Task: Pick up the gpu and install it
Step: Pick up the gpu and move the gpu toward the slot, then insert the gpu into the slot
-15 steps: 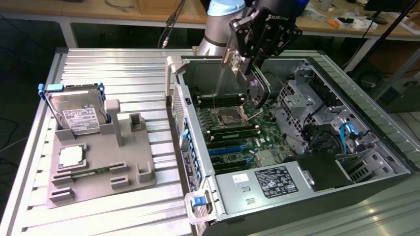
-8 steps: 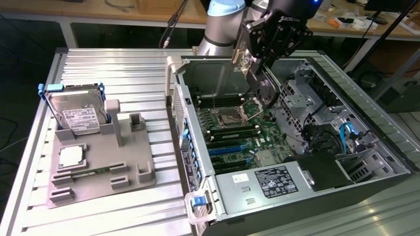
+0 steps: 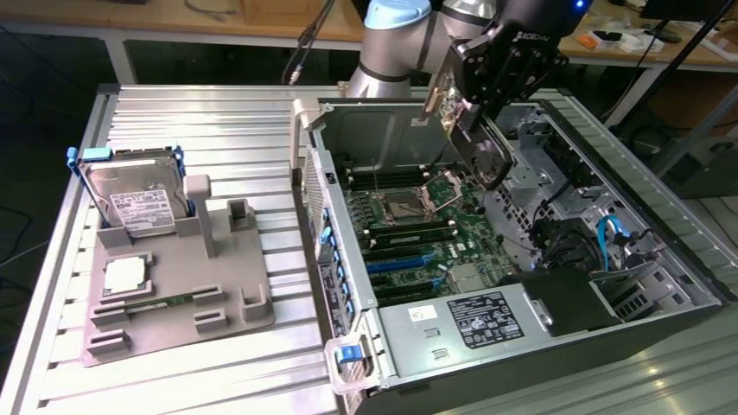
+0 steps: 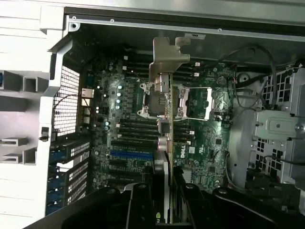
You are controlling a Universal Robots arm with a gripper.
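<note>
The gpu point(image 3: 485, 154) is a thin dark card with a metal bracket point(image 3: 440, 104) at one end. It hangs tilted above the motherboard point(image 3: 421, 216) inside the open computer case point(image 3: 346, 259). My gripper point(image 3: 475, 114) is shut on the card's upper edge. In the wrist view the gpu point(image 4: 165, 129) appears edge-on as a slim blade running from my gripper point(image 4: 164, 186) to its bracket point(image 4: 169, 55). There it lies over the processor socket point(image 4: 188, 102), with the blue slots point(image 4: 131, 155) off to one side.
On the exterior view's left a grey fixture point(image 3: 219, 294) holds a silver hard drive point(image 3: 136, 206), a processor chip point(image 3: 124, 275) and a green memory stick point(image 3: 162, 303). Drive cages and cables point(image 3: 600, 242) fill the case's right side. A power supply point(image 3: 473, 316) sits at the near end.
</note>
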